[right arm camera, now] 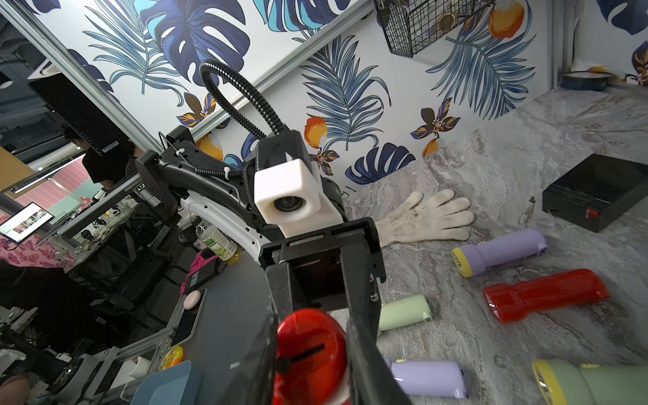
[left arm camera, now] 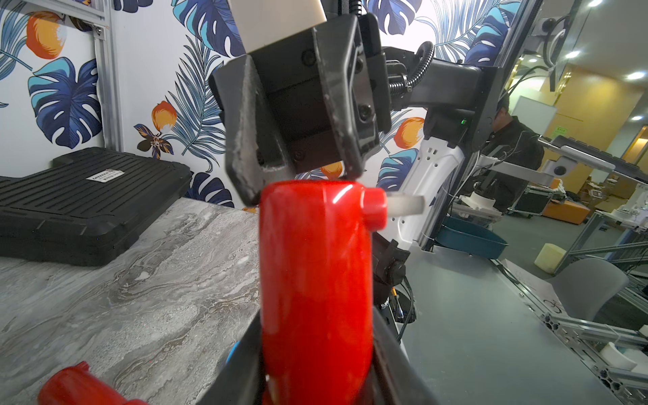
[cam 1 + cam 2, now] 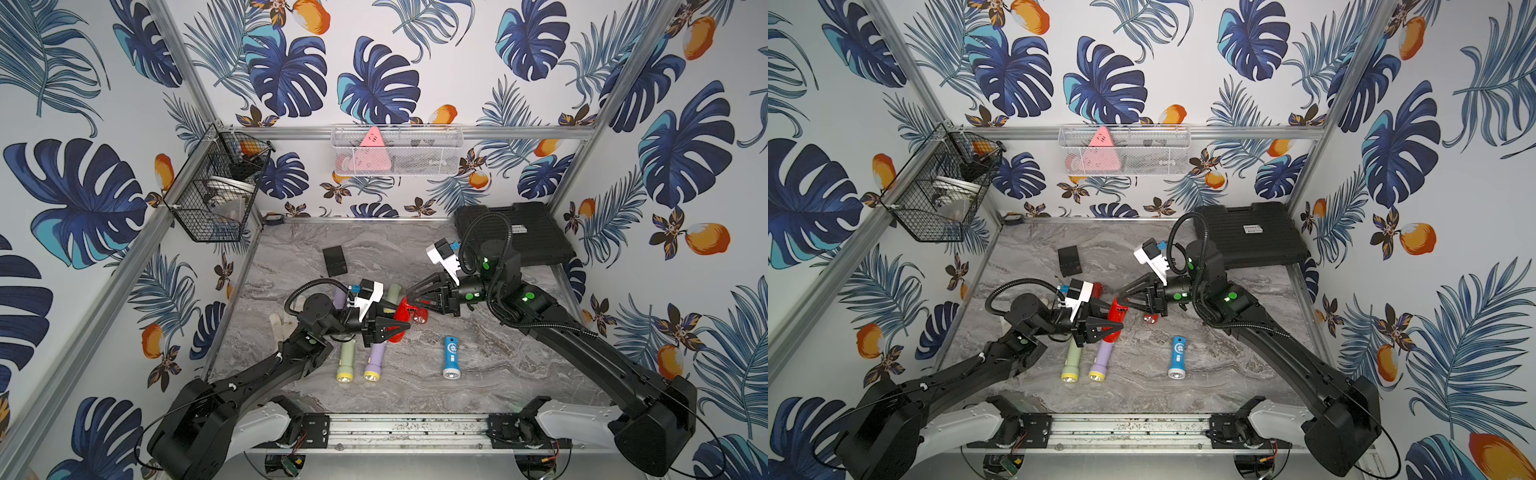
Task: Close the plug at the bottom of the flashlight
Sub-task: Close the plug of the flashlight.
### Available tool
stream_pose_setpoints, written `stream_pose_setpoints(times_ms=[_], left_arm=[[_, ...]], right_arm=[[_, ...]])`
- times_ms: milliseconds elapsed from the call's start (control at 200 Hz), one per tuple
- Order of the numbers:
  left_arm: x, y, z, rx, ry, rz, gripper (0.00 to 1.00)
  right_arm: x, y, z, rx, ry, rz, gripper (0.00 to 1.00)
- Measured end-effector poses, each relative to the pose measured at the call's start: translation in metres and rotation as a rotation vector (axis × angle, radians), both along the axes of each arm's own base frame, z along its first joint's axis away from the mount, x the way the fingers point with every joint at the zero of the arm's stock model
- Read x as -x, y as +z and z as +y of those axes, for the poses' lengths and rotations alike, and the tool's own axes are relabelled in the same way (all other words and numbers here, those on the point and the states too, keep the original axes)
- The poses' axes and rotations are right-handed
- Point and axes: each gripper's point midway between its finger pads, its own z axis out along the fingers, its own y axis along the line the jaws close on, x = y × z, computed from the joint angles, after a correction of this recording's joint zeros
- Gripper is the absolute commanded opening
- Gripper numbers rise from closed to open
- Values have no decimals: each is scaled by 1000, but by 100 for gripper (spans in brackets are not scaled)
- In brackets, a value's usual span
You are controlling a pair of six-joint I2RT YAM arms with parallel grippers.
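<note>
Left gripper (image 3: 399,327) clamps the red flashlight (image 2: 315,266) over the desk's middle; right gripper (image 2: 301,175) straddles its bottom end, grip unclear; an off-centre squeeze could skew the plug (image 2: 374,207)

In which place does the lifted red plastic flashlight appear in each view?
Both top views: red plastic flashlight at mid-table, lifted.
Left wrist: close up, in the left gripper.
Right wrist: end-on, inside the right gripper.
Shared landmark: grey marble tabletop.
</note>
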Motion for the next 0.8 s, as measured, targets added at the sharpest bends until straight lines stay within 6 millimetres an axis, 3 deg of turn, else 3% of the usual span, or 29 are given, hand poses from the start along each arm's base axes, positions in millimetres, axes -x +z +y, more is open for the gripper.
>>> stream_pose_setpoints(times_ms=[801], left_arm=[[4, 6, 0, -14, -40, 30, 0]], right_arm=[[-2, 4, 3, -23, -17, -74, 4]])
